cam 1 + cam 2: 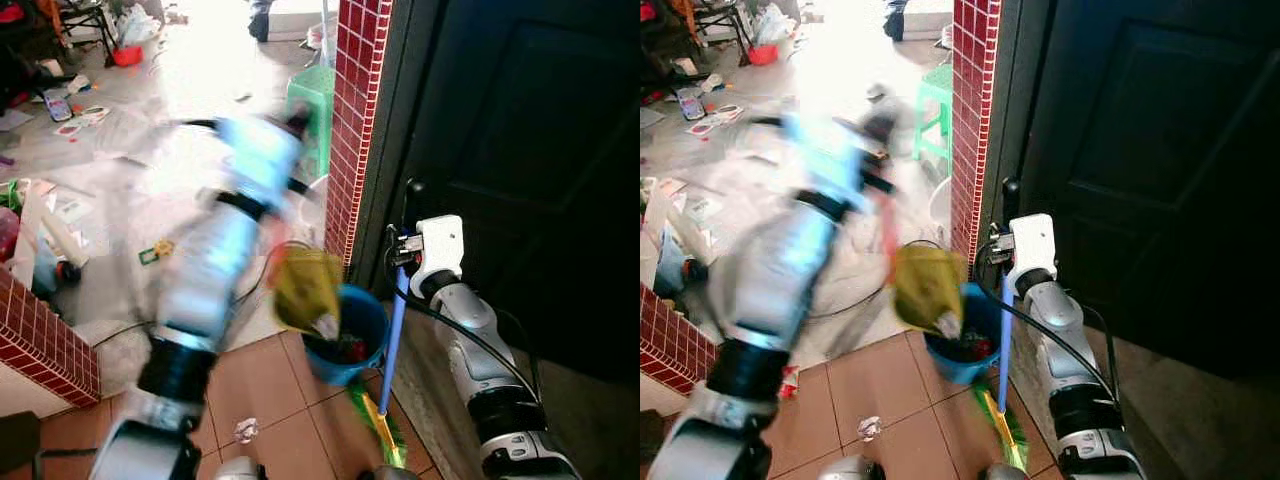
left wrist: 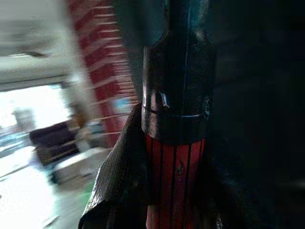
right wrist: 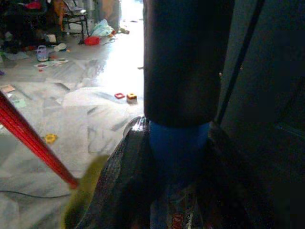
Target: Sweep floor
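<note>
Left eye view: left pincer (image 2: 174, 143) gripping the red dustpan handle (image 2: 174, 176), tipping the yellow dustpan (image 1: 307, 290) over the blue bucket (image 1: 362, 330); right pincer (image 3: 177, 143) clamps the blue broom handle (image 1: 396, 330). Risk (arm blurred, swinging fast): debris spilling onto the tiled floor (image 1: 270, 395).
</note>
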`<state>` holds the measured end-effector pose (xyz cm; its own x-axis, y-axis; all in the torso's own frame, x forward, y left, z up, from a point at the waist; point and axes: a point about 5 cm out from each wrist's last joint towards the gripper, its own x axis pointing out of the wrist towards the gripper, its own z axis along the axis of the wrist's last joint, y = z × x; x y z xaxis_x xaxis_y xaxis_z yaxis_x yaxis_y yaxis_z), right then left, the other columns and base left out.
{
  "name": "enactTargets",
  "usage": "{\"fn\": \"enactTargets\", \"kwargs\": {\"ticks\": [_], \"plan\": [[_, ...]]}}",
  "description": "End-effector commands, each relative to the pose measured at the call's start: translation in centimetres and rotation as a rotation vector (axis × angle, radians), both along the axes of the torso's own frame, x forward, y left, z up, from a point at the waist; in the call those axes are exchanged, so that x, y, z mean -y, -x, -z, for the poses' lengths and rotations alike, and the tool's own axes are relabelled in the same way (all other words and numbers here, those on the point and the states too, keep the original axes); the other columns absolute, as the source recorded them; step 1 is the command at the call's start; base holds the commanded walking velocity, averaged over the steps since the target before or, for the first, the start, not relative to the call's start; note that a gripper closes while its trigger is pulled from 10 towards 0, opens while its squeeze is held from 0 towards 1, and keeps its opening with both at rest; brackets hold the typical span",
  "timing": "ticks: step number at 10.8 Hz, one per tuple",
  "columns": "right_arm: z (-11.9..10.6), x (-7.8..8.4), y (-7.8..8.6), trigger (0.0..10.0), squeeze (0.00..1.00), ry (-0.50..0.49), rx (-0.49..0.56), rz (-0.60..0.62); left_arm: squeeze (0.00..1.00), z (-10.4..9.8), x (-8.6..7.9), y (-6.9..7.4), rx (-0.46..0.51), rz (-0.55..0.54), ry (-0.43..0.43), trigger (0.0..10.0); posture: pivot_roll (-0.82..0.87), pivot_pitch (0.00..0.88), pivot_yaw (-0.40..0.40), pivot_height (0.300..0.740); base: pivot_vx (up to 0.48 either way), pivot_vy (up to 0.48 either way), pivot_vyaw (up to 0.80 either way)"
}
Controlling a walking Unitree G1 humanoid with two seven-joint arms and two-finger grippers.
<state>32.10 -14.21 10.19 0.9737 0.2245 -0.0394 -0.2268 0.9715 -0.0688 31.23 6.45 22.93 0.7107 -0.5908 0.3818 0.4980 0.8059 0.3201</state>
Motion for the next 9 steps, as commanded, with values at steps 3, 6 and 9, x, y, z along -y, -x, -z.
{"fn": "enactTargets", "kwargs": {"ticks": [3,6,9], "plan": [[-0.7,-0.3,-0.6,10.0,0.00,-0.002,0.026,-0.005,0.00,0.4,2.1,2.3,0.083,0.262,-0.206,10.0,-0.06,0.000,0.029,0.740,0.000,0.000,0.00],[-0.9,-1.1,-0.8,10.0,0.00,0.004,0.035,-0.030,0.00,-4.0,-0.1,0.8,0.190,0.067,0.010,10.0,-0.07,0.000,0.023,0.740,0.000,0.000,0.00],[-1.0,-1.9,-1.0,10.0,0.00,0.002,0.036,-0.055,0.00,-10.4,-4.0,0.7,0.441,-0.224,0.180,10.0,-0.07,0.000,0.013,0.740,0.000,0.000,0.00]]}}
